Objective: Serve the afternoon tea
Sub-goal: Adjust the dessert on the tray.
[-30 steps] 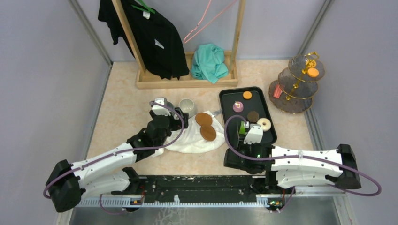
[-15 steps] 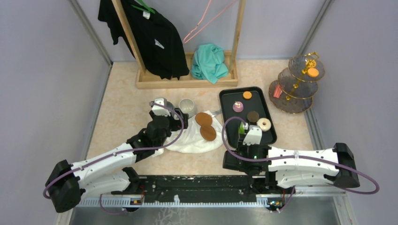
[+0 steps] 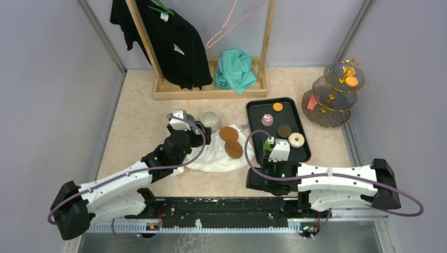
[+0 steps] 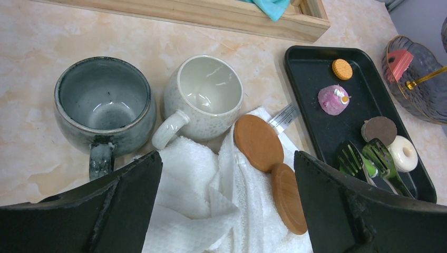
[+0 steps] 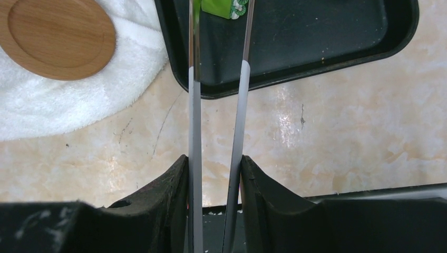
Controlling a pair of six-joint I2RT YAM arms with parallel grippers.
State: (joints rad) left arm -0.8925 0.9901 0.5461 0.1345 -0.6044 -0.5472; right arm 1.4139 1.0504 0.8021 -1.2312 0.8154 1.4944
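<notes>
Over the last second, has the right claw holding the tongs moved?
Yes. Seen from above, the right claw, gripping the tongs, slid slightly left along the near edge of the black tray, toward the white towel.

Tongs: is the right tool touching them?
Touching. The right wrist view shows the right tool closed on the tongs, with a finger pressed against each arm.

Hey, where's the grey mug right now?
In the left wrist view, the grey mug stands on the table at the left, handle toward the camera, beside the white mug and just beyond the white towel.
</notes>
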